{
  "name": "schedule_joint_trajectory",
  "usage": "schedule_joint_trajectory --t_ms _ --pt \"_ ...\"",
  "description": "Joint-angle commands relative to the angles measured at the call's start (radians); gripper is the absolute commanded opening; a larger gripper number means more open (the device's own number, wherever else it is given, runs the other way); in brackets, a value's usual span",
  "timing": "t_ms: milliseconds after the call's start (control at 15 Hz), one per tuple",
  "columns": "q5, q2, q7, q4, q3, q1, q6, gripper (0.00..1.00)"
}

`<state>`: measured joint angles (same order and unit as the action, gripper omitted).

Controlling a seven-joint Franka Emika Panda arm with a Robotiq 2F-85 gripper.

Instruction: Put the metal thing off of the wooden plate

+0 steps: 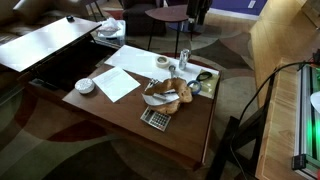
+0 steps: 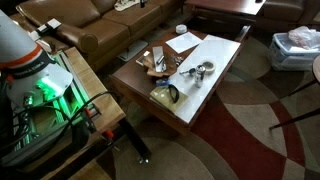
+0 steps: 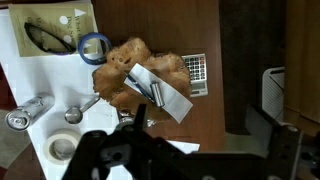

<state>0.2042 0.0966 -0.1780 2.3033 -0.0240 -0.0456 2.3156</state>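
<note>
The wooden plate (image 3: 128,62) lies in the middle of the dark table and also shows in both exterior views (image 1: 178,93) (image 2: 157,66). The metal thing (image 3: 158,93) is a pale silvery piece lying slantwise across the plate; it also shows in an exterior view (image 1: 160,98). My gripper (image 3: 198,150) appears in an exterior view and in the wrist view, there as blurred dark fingers at the bottom edge. It hangs high above the table, on the near side of the plate, spread wide and empty.
A grey keypad device (image 3: 197,70) (image 1: 155,118) lies beside the plate. White paper (image 1: 118,82), a white bowl (image 1: 85,85), a blue-rimmed ring (image 3: 95,45), a metal scoop (image 3: 72,113) and a tape roll (image 3: 62,150) lie around. A sofa (image 2: 110,25) stands behind the table.
</note>
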Motion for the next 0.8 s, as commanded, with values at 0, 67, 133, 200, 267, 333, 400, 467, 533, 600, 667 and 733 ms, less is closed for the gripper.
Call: schedule_joint_trajectory --t_ms 0,67,133,200,267,333,400,467,533,600,667,733 --pt "0.04 0.222 -0.044 -0.139 0.001 0.043 0.016 1.0" --pt "0.044 0.265 -0.033 -0.166 -0.006 0.051 0.017 1.0" --pt "0.047 0.292 -0.035 -0.194 -0.019 0.057 -0.021 1.0" --pt "0.015 0.213 -0.021 -0.122 -0.012 0.058 0.011 1.0" --pt "0.016 0.251 -0.021 -0.146 -0.017 0.061 0.011 1.0" --pt "0.016 0.277 -0.02 -0.164 -0.021 0.061 0.01 1.0" --pt "0.017 0.29 -0.02 -0.176 -0.024 0.061 0.01 1.0" --pt "0.018 0.294 -0.02 -0.182 -0.026 0.061 0.008 1.0" --pt "0.019 0.293 -0.02 -0.186 -0.026 0.061 0.005 1.0" --pt "0.019 0.292 -0.02 -0.186 -0.026 0.061 0.004 1.0" --pt "0.018 0.349 -0.037 -0.224 -0.023 0.068 0.026 1.0" --pt "0.014 0.376 -0.034 -0.239 -0.021 0.069 0.037 1.0"
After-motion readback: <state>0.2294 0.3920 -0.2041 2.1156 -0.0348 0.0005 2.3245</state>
